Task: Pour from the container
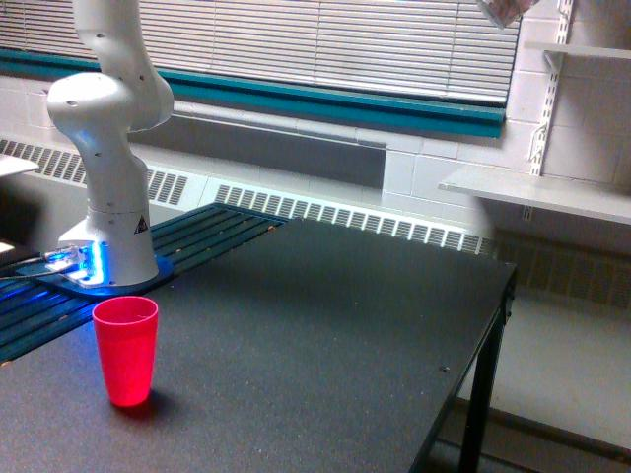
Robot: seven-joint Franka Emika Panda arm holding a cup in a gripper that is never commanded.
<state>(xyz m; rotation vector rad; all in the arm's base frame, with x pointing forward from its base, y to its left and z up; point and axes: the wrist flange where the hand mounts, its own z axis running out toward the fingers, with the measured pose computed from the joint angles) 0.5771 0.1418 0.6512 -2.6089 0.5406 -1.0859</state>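
The clear container (504, 10) shows only as a small see-through corner with pinkish bits at the top edge of the exterior view, high above the table's right side and tilted. Whatever holds it is cut off by the frame, so the gripper is out of view. An opaque red cup (125, 350) stands upright on the dark table (325, 335) near the front left, far below and to the left of the container. The arm's white base (110, 212) rises at the left and leaves the frame at the top.
The table's right edge (498, 325) drops off to the floor. White wall shelves (537, 192) stand at the right. A window with blinds (325, 44) and a radiator grille (345, 217) run along the back wall. Blue lights glow at the arm's foot (84, 261).
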